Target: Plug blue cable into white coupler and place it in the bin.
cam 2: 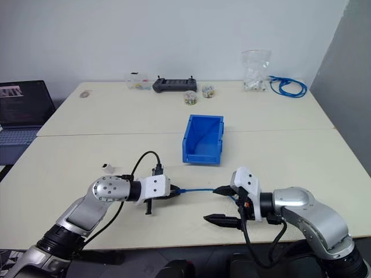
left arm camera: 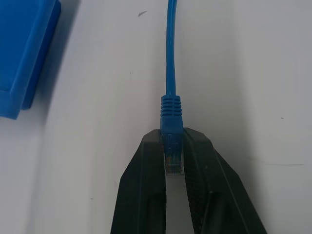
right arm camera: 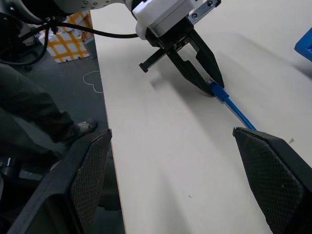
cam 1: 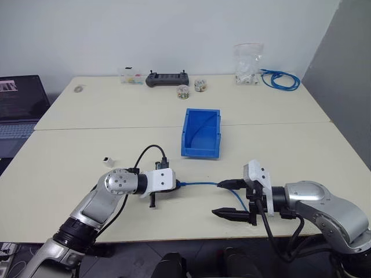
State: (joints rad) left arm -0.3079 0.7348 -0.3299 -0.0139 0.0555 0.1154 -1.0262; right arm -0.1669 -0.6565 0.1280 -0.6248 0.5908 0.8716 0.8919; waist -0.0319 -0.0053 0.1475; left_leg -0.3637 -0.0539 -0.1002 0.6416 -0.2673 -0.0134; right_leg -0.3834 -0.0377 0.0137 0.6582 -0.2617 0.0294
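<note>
Blue cable (left arm camera: 170,63) plug pinched between left jaws — fully clamped.

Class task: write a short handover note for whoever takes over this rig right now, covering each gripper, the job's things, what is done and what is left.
Left gripper: shut on the plug end of the blue cable, low over the table.
Right gripper: open, holding nothing, hovering by the cable's other stretch.
White coupler: lying on the table to the robot's left, untouched.
Bin: ahead, nothing in it.
Done: cable grasped.
Left: pick up coupler, plug in, place in bin.
</note>
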